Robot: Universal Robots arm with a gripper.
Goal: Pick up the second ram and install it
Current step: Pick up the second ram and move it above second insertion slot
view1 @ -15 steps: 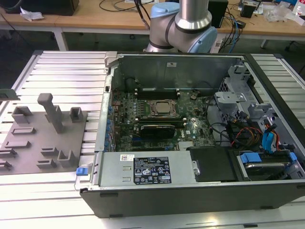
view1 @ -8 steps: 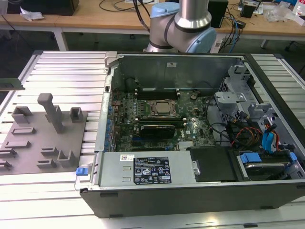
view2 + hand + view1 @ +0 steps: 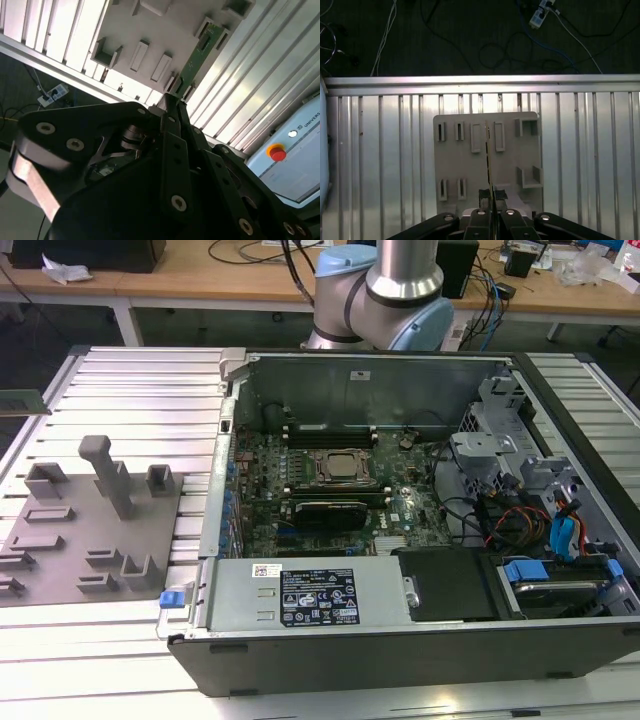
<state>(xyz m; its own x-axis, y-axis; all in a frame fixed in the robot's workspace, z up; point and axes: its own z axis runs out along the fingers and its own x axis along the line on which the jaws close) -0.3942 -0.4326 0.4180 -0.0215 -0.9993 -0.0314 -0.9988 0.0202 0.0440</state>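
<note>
Within the hand [image 3: 172,101], the second ram [image 3: 197,56] sits clamped.

The second ram [image 3: 198,54], a long, narrow green board with dark chips, is held on edge, gripped near its middle between the jaws.

Can't see the near end of the ram stick [image 3: 200,52] in the second wrist view, hidden behind the gripper [image 3: 172,101]. Too thin edge-on in the first wrist view to tell chips. Loses the arm [image 3: 385,285] past the exterior view's left edge.
</note>
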